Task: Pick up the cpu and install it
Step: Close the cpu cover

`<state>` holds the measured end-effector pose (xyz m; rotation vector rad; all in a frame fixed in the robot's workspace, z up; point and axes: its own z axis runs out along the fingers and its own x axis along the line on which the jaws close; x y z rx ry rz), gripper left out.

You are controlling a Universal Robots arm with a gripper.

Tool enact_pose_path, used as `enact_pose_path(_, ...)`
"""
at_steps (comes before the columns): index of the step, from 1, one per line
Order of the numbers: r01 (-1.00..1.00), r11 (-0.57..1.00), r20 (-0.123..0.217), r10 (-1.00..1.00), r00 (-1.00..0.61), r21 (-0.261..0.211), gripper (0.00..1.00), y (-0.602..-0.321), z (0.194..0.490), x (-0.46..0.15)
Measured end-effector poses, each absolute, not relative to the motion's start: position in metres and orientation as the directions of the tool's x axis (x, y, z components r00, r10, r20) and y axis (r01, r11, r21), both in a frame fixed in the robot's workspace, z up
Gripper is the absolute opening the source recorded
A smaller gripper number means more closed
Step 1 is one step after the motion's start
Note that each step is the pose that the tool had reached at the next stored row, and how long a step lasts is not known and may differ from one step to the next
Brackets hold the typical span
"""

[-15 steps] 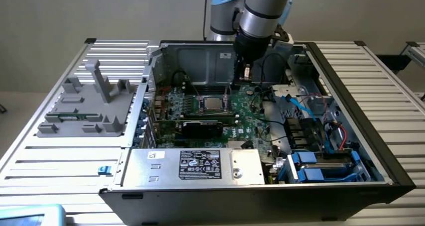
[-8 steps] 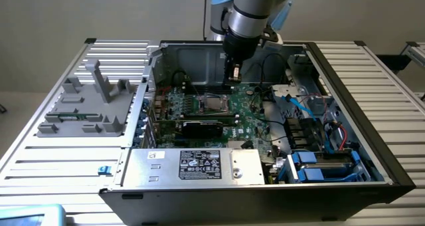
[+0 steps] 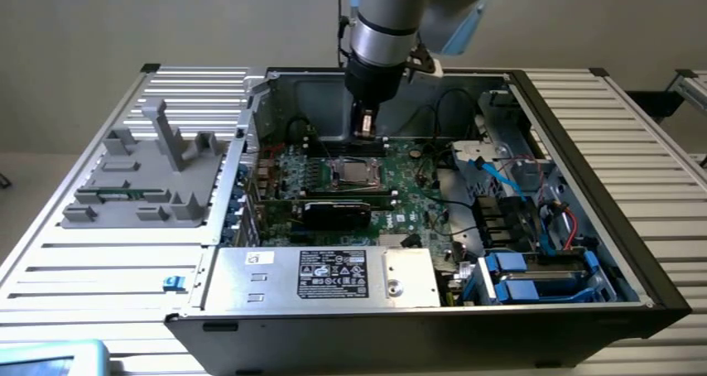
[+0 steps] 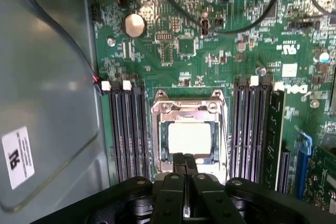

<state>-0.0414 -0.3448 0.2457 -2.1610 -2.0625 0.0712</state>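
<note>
The cpu (image 4: 190, 137), a pale shiny square, lies flat inside the metal-framed socket (image 4: 161, 109) on the green motherboard (image 4: 173, 51). In the exterior view the cpu (image 3: 356, 173) sits in the middle of the board inside the open computer case. My gripper (image 3: 365, 132) hangs above the board just behind the socket, apart from the chip. In the wrist view my gripper (image 4: 184, 160) has its two black fingertips pressed together over the socket's near edge, with nothing between them.
Black memory slots (image 4: 126, 129) flank the socket, and a green memory stick (image 4: 274, 129) stands on one side. Black cables (image 4: 220, 22) cross the board. The case wall (image 3: 257, 119), power supply (image 3: 320, 275) and a grey tray (image 3: 149, 177) surround the work area.
</note>
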Motion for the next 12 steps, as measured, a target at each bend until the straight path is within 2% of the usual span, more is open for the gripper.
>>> enact_pose_path(12, 0.992, -0.043, 0.067, 0.996, 0.051, -0.116, 0.11, -0.345, 0.231, -0.068)
